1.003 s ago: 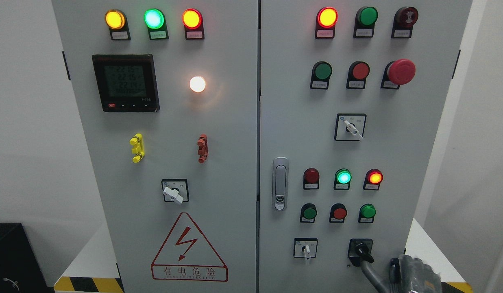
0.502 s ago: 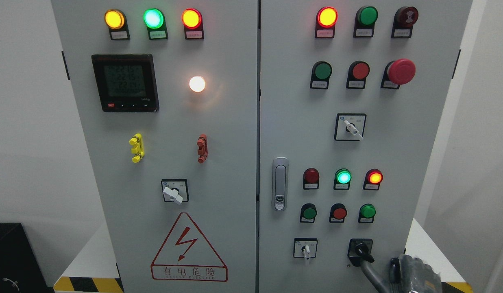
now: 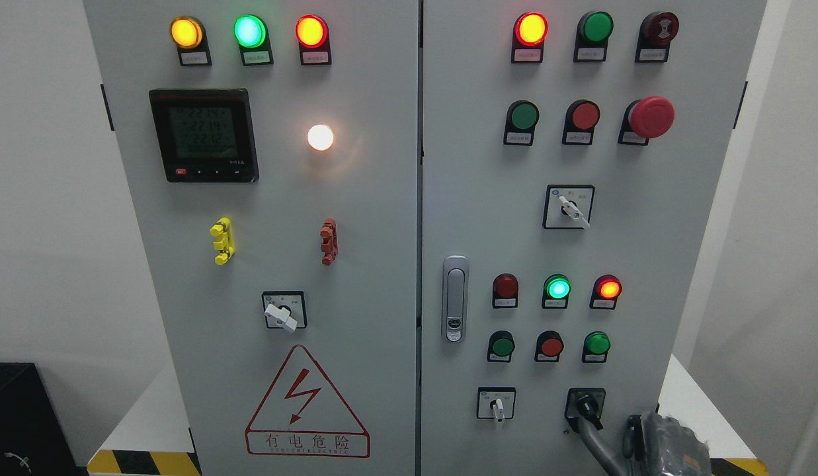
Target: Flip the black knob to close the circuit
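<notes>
The black knob [image 3: 586, 405] sits at the lower right of the frame, on the bottom row of the right cabinet door [image 3: 475, 218], just right of a white-handled selector switch [image 3: 495, 404]. A grey finger of the right hand [image 3: 637, 443] reaches up from the bottom edge and touches the knob's lower end; whether other fingers close on it cannot be told, since most of the hand is cut off by the frame. The left hand is out of view.

Compared with half a second ago, the knob's handle has swung from pointing down-right to nearly straight down, and the hand has shifted slightly left with it. That suggests the flip is under way, though no lamp has changed, so the circuit is probably not closed yet.

Room is tight below: the knob lies close to the door's bottom edge, with a white ledge [image 3: 686, 396] just to the right. Above it, a row of green and red push buttons [image 3: 549, 346] stands near, and the indicator lamps [image 3: 557, 289] sit a little higher. Leftwards, the door latch [image 3: 454, 299] is well apart. Farther up, the red emergency stop [image 3: 651, 116] stays far from the working area.
</notes>
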Robot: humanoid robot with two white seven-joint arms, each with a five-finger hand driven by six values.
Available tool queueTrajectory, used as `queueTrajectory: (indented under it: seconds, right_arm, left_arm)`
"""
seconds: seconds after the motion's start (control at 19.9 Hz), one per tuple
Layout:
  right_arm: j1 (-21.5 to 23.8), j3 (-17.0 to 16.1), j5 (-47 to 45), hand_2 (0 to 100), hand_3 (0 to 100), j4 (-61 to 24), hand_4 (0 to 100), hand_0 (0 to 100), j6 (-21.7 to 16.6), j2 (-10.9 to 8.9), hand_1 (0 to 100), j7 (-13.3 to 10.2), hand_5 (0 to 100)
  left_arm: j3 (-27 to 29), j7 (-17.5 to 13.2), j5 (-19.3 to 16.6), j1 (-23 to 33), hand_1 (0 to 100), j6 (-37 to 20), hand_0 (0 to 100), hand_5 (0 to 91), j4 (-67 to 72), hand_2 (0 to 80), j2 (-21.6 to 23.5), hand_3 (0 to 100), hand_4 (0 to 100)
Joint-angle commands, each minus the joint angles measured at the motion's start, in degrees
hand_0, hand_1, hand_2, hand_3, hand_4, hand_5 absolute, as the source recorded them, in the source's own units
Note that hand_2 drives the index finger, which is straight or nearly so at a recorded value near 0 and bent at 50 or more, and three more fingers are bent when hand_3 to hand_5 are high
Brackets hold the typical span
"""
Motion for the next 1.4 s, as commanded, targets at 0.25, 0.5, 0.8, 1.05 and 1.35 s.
queueTrajectory:
  seconds: [0.25, 0.5, 0.8, 1.05, 1.35]
  right_arm:
    - [2.0, 2.5, 0.0, 77, 93, -1.0, 77, 0, -1.4, 0.02, 6, -0.6, 79]
    - [3.3, 2.5, -0.4, 76, 92, -2.7, 76, 0, -2.8, 0.38, 6, -0.9, 79]
    - [7.1, 3.5, -5.9, 72, 89, -8.0, 74, 0, -2.8, 0.82, 7, -1.1, 78]
    - [11.5, 5.0, -13.5, 61, 83, -11.8, 69, 0, -2.7, 0.82, 8, -1.8, 62]
    - [16.2, 6.2, -32.0, 41, 68, -14.2, 57, 0, -4.5, 0.73, 8, -3.9, 45]
  left_arm:
    - [-1.2, 0.1, -1.2, 0.0, 56, 0.0, 12, 0.0, 1.2, 0.0, 0.0, 0, 0]
    - [-1.1, 0.0, -1.2, 0.0, 56, 0.0, 12, 0.0, 1.2, 0.0, 0.0, 0, 0]
    - [-1.1, 0.0, -1.1, 0.0, 56, 0.0, 12, 0.0, 1.2, 0.0, 0.0, 0, 0]
    - [-1.2, 0.0, -1.1, 0.0, 56, 0.0, 12, 0.0, 1.2, 0.0, 0.0, 0, 0]
    - [-1.2, 0.0, -1.2, 0.0, 56, 0.0, 12, 0.0, 1.2, 0.0, 0.0, 0, 0]
